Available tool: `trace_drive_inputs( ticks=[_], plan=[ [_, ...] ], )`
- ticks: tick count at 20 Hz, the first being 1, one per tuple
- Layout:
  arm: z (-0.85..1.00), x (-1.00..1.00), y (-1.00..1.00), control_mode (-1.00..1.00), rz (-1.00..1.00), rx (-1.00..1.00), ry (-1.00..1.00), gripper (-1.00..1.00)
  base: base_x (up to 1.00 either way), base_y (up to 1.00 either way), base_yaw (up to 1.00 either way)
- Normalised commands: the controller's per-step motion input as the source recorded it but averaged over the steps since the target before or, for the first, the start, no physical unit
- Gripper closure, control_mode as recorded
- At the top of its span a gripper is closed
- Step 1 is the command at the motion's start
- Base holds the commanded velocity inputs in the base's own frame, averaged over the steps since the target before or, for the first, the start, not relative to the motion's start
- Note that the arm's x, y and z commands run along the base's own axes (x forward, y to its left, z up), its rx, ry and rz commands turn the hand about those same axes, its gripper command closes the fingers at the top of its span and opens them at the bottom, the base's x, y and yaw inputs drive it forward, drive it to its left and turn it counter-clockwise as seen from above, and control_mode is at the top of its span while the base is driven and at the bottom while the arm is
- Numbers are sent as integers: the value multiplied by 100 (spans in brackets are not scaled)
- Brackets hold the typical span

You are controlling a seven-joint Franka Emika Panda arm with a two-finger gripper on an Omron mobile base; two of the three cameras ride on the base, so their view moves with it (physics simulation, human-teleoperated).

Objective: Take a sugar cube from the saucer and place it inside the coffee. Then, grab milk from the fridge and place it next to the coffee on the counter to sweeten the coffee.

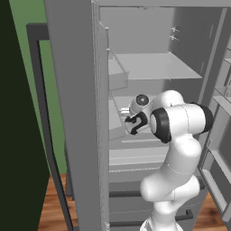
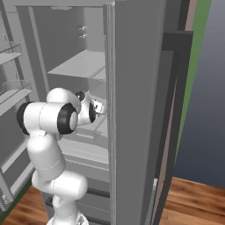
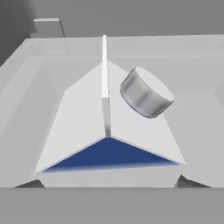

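Milk (image 3: 109, 127) carton's gabled top sits between the 2 fingers (image 3: 186, 181); whether they pinch it is unclear.

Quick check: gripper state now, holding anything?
Gripper: jaws on either side of the milk carton's top inside the fridge; a firm grip cannot be told.

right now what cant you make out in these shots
- Milk, hand view: just its gable top and grey cap; the body is cut off by the bottom edge.
- Gripper, hand view: only the finger tips' corners show, so a grip on the carton cannot be told.
- Left base view: the fridge door and the arm hide the carton.
- Right base view: the door's edge covers the shelf past the hand.
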Motion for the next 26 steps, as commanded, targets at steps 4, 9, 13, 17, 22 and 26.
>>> trace_drive_inputs(
  ticks=[4,9,13,17,22,26],
  plan=[
    [0,0,0,-100,0,0,0,100,0,0,0],
    [7,-13,0,-100,0,0,0,100,0,0,0],
    [54,-66,0,-100,0,0,0,100,0,0,0],
    [73,-82,0,-100,-1,0,-1,100,0,0,0],
    [97,-94,0,-100,0,0,-14,100,0,0,0],
    [100,-98,-2,-100,0,1,-12,100,0,0,0]
  ],
)
